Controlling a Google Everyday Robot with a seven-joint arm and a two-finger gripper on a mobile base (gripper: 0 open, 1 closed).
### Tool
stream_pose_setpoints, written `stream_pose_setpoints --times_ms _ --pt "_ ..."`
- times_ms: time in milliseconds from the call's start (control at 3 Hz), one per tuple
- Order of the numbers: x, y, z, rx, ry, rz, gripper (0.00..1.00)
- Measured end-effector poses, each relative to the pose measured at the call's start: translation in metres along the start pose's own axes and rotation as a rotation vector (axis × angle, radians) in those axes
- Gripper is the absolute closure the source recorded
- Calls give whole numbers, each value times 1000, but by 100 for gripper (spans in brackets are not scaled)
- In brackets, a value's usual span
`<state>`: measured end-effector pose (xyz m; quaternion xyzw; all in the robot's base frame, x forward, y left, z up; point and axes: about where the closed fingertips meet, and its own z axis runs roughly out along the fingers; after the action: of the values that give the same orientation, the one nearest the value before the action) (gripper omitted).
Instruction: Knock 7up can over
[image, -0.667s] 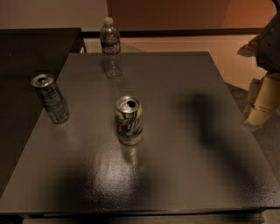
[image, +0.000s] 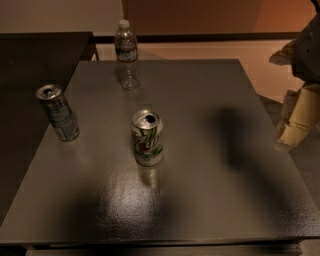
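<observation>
The 7up can stands upright near the middle of the dark grey table. It is whitish-silver with green swirl lettering, a red spot and a silver pull-tab top. My gripper hangs at the right edge of the view, over the table's right edge and well to the right of the can. It is cream-coloured, points downward and touches nothing. Its shadow falls on the table between it and the can.
A darker silver can with bluish-grey stripes stands upright near the table's left edge. A clear plastic bottle stands at the back. A second dark table adjoins on the left. Light floor lies behind.
The gripper has shifted slightly left, toward the table's right edge. The cans and the bottle have not moved.
</observation>
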<state>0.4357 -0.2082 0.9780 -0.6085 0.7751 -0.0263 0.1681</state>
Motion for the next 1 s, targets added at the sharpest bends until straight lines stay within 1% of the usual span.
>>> stream_pose_setpoints --times_ms 333,667,1000 --pt "-21 10 7 -4 -78 -7 0" --pt "-51 19 21 -10 -175 -5 0" --pt "-84 28 40 -10 -258 12 0"
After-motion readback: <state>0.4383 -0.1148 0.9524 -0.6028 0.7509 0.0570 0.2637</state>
